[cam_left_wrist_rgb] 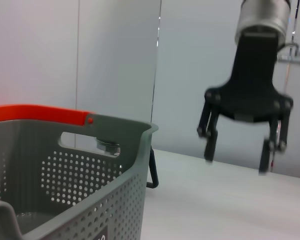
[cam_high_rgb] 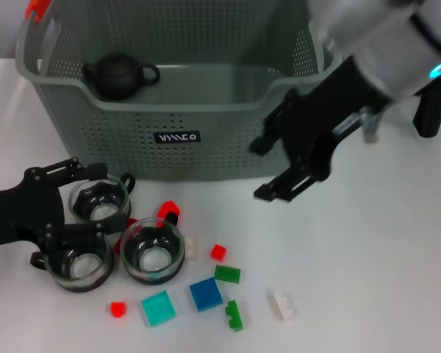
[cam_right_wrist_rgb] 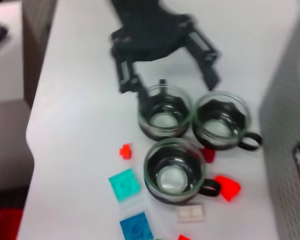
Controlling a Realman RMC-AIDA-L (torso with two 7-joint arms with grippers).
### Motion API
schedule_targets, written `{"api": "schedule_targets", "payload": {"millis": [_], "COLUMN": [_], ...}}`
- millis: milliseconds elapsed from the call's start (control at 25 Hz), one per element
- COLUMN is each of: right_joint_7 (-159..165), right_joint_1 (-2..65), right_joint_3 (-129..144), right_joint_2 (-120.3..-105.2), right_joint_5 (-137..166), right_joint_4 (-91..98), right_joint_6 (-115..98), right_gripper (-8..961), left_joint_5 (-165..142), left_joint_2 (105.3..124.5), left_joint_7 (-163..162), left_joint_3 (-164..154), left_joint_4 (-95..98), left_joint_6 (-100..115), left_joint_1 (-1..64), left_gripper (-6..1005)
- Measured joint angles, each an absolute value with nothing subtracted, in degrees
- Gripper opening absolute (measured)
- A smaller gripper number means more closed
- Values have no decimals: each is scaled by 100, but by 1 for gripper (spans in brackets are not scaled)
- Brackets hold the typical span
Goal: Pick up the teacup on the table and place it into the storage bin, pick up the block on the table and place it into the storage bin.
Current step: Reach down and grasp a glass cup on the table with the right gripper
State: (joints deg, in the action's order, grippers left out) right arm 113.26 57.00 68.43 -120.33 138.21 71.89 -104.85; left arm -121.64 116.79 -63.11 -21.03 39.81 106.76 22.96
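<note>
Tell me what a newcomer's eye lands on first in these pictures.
The big grey-green storage bin fills the back of the table, with a dark teapot in its left corner. In front of it stand three glass teacups among scattered coloured blocks. The left gripper sits open at the cups; the right gripper hangs open, empty, beside the bin.

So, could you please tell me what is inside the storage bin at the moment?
A dark teapot sits in the storage bin, at its left end. The near wall hides most of the bin's floor; no teacup or block shows inside.

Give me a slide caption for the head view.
Left tool open around teacups; right tool open beside storage bin.
</note>
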Motion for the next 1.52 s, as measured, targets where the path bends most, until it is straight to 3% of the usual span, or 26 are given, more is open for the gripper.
{"api": "schedule_targets", "payload": {"millis": [720,1520], "right_joint_7": [10384,9999], "right_joint_1": [5824,5754], "right_joint_3": [9832,10610], "right_joint_2": [-12090,-12096], "right_joint_5": [12510,12287], "right_joint_4": [5643,5743], "right_joint_6": [-7727,-7375], "right_gripper": [668,669], "left_joint_5": [-12117,-12406], "left_joint_2": [11679,11483], "left_joint_7": [-6293,-6525], "left_joint_3": [-1788,-1675], "left_joint_4": [3905,3854], "left_joint_6": [10684,10735], "left_joint_1": [2199,2033], "left_gripper": [901,900]}}
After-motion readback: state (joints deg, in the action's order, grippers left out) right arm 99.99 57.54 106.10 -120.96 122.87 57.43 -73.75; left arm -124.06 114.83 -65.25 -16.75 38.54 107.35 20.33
